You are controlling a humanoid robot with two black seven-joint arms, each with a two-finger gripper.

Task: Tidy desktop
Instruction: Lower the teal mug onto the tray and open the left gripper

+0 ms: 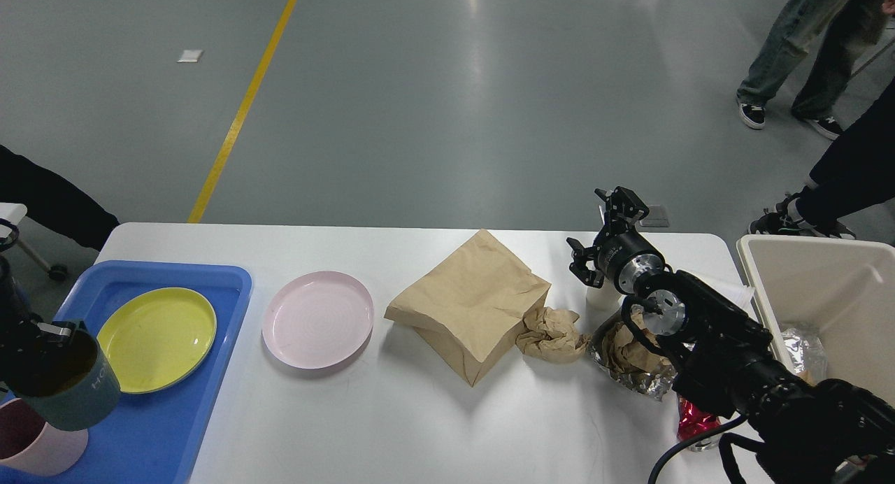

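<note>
The white desktop spans the view. At its left end, my left gripper is shut on the rim of a teal cup. It holds the cup over the front left of the blue tray, just above a pink cup. A yellow plate lies in the tray and a pink plate lies right of it on the desktop. My right gripper hangs open and empty above the far right part of the desktop, near a small white cup.
A brown paper bag lies mid-table, with crumpled brown paper and foil holding paper to its right. A red wrapper shows beside my right arm. A beige bin holding foil stands at the right. People stand beyond.
</note>
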